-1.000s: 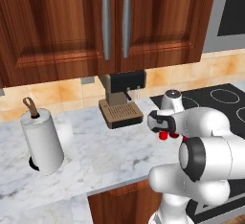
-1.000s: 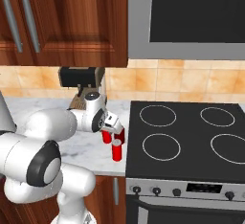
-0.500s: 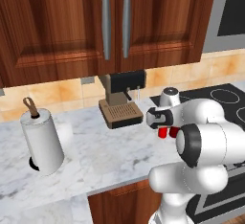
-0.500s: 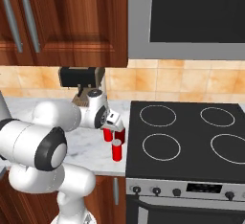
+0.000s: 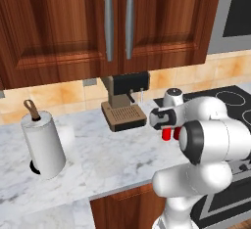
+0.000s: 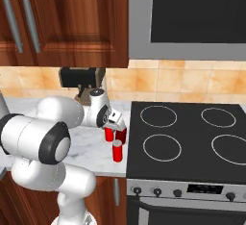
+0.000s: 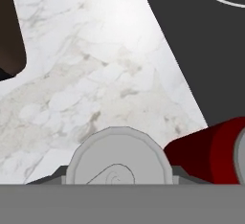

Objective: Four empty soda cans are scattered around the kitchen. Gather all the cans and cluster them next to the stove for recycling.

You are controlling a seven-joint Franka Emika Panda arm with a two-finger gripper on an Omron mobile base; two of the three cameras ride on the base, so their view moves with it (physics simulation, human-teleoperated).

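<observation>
The soda cans cluster on the marble desk (image 6: 91,147) just left of the stove (image 6: 192,144): in the right base view one can (image 6: 110,133) stands upright under the gripper (image 6: 115,123), a second can (image 6: 121,134) touches it on the stove side, and a third can (image 6: 117,151) stands apart nearer the desk's front edge, all with long axes vertical. The hand view looks straight down on the silver top of the held can (image 7: 117,158), with the fingers clenched on it at either side, and the red flank of its neighbour (image 7: 210,153) beside it against the black cooktop edge. The left base view hides most of this behind the white arm, showing just red slivers (image 5: 166,133), plus a coffee machine (image 5: 125,101) and paper towel roll (image 5: 43,142). Compared with a second ago, the elbow has swung higher and nearer the cameras; the held can and its neighbour have moved slightly back.
</observation>
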